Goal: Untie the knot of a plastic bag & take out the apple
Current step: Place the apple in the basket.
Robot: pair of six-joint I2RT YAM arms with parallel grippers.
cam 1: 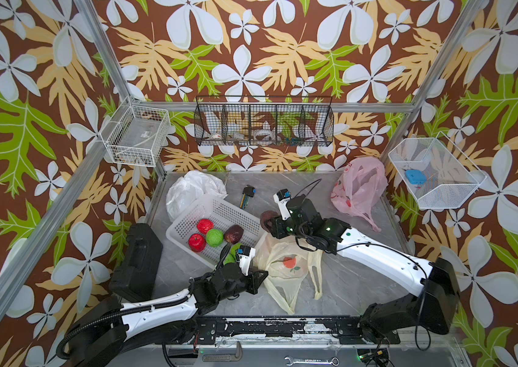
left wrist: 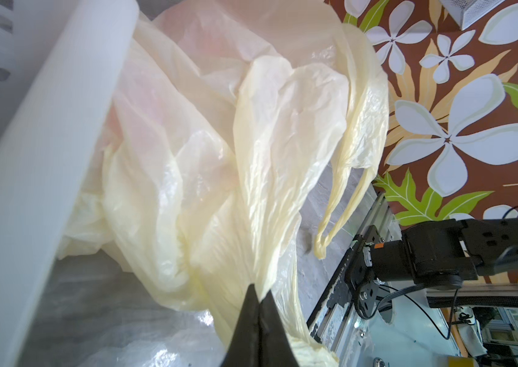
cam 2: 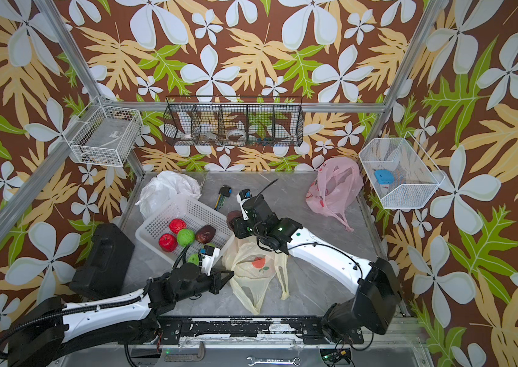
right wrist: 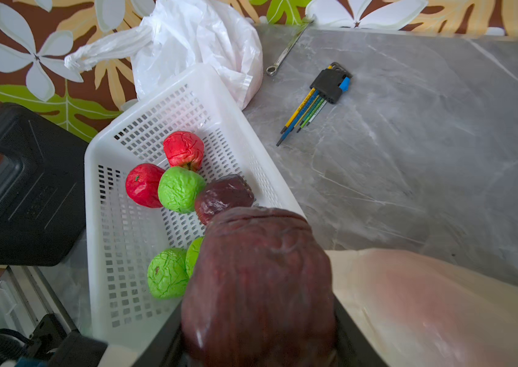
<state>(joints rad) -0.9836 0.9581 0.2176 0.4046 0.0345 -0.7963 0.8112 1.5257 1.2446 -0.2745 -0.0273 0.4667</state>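
A pale yellow plastic bag (cam 1: 286,270) (cam 2: 252,270) with a fruit print lies crumpled at the table's front middle. Its two handle loops hang loose and apart, and no knot shows on it. My left gripper (cam 1: 264,274) (left wrist: 259,297) is shut on a fold of the bag (left wrist: 251,178) at its left edge. My right gripper (cam 1: 269,225) (right wrist: 257,333) is shut on a dark red apple (cam 1: 264,218) (cam 2: 232,219) (right wrist: 257,273). It holds the apple in the air above the right-hand rim of the white basket (cam 1: 187,214) (right wrist: 235,108), beside the bag.
Several red, green and dark apples lie in the basket. Behind it sits a white bag (cam 1: 190,190); a pink bag (cam 1: 359,190) is at the back right. A hex key set (cam 1: 247,196) and a wrench (right wrist: 286,50) lie on the table. A black case (cam 1: 138,263) stands at the left.
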